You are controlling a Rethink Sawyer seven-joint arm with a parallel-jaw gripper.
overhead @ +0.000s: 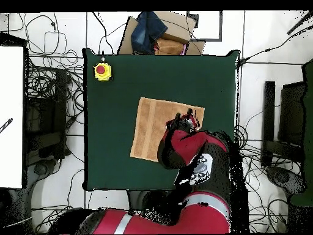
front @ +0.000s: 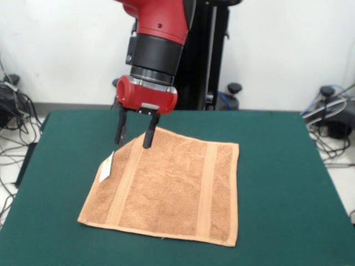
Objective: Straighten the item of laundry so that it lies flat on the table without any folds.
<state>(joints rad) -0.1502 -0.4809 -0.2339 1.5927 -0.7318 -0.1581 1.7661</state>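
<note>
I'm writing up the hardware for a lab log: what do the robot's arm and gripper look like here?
The arm is glossy red with a wide black band near the wrist and a thin silver ring under it. Below sits a rounded red gripper block with a small grey plate on its face and two slim black fingers. From overhead, the arm shows red with white and grey patches.

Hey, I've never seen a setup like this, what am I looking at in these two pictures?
It is a red and black robot arm working at a green table. One picture faces the robot across the table; the other looks straight down from above. An orange-tan towel lies spread on the table, mostly flat, with a white tag at one edge. The gripper, the arm's hand, hangs over the towel's corner with its two fingers apart, holding nothing. A yellow box with a red button sits at a table corner.
</note>
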